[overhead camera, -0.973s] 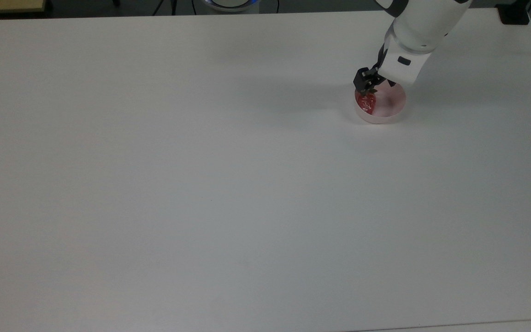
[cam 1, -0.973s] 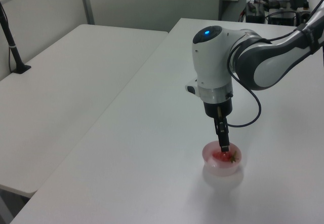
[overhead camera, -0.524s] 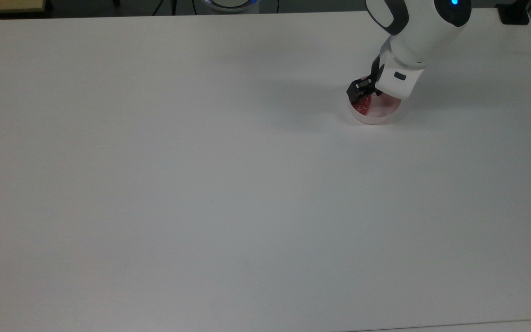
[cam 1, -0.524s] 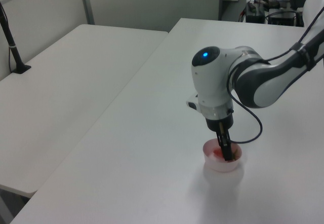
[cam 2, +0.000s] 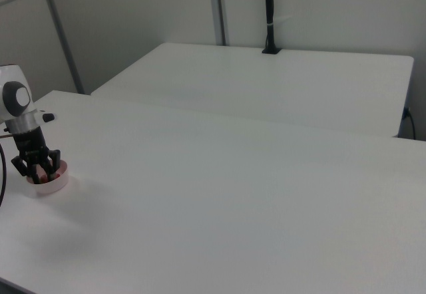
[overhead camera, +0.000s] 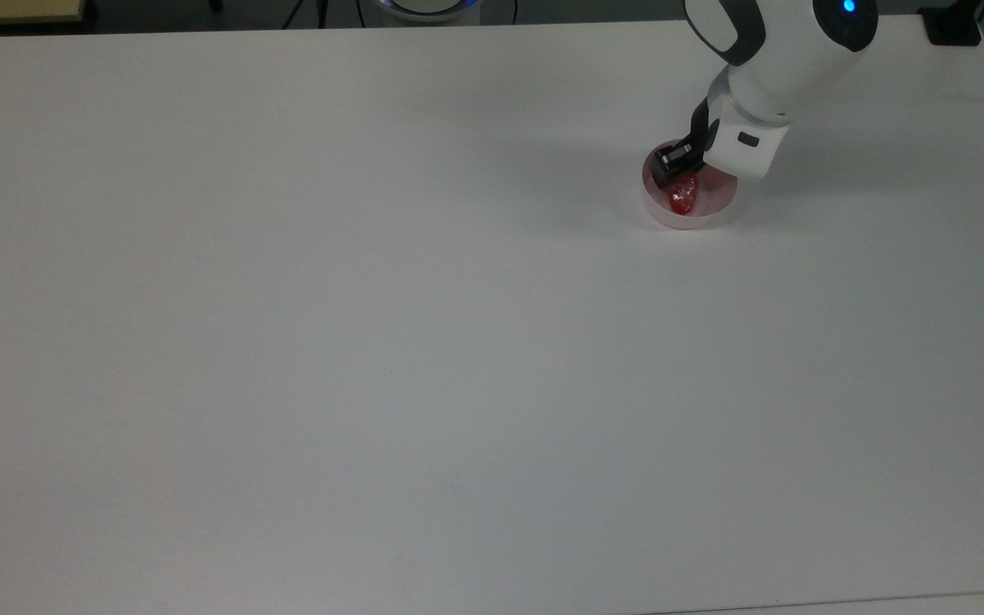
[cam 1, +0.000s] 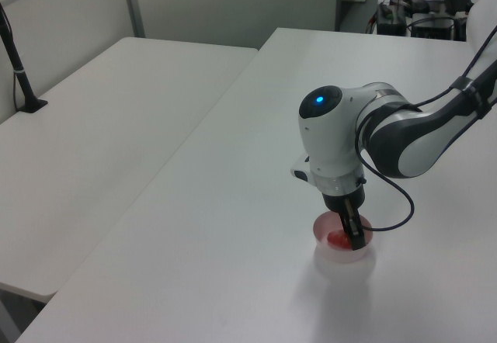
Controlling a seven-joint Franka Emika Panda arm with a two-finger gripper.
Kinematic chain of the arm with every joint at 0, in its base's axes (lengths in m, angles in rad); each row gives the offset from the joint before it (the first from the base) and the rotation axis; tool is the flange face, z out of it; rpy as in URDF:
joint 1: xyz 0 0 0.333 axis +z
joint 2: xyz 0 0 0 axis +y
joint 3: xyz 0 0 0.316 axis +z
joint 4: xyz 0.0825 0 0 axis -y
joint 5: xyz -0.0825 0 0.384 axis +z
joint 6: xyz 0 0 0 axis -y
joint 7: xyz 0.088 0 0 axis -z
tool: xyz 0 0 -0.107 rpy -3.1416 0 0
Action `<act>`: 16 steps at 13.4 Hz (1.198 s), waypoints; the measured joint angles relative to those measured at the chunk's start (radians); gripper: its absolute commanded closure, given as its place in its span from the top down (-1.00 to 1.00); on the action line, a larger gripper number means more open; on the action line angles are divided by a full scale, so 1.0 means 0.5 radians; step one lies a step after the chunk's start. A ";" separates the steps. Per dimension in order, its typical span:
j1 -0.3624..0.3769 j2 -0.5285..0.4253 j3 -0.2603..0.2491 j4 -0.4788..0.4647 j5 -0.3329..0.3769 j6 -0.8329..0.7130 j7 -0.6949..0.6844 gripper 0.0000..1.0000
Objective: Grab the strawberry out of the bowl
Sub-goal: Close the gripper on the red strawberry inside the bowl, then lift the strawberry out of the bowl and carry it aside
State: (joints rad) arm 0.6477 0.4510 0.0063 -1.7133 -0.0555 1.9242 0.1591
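A small pale pink bowl (overhead camera: 670,219) stands on the white table near the top view's upper right. A glossy red strawberry (overhead camera: 684,196) lies inside it, tip pointing to the top view's bottom. My gripper (overhead camera: 678,164) reaches down into the bowl over the strawberry's cap end, and the arm hides the bowl's far part. In the right view the gripper (cam 2: 36,169) is open, its two fingers spread apart inside the bowl (cam 2: 49,185) with a bit of red strawberry (cam 2: 43,173) low between them. The left view has the gripper (cam 1: 356,238) in the bowl (cam 1: 330,251) beside the strawberry (cam 1: 336,240).
The white table (overhead camera: 372,342) stretches wide to the top view's left and bottom. A second white table (cam 1: 101,126) stands alongside. A black post (cam 2: 269,14) rises at that table's far edge. The arm's cable (cam 1: 396,203) loops beside the wrist.
The gripper has sunk lower into the bowl. The bowl slid a little toward the top view's left, and the strawberry now lies nearer the bowl's middle.
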 measured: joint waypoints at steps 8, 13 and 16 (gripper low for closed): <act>-0.009 -0.037 0.007 0.046 -0.003 0.003 0.000 -0.90; -0.073 -0.207 0.006 0.098 -0.003 -0.071 0.000 -0.90; -0.149 -0.312 0.005 0.126 -0.001 -0.202 0.000 -0.93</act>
State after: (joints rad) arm 0.5734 0.2952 0.0088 -1.6505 -0.0562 1.8233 0.1591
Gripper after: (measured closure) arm 0.952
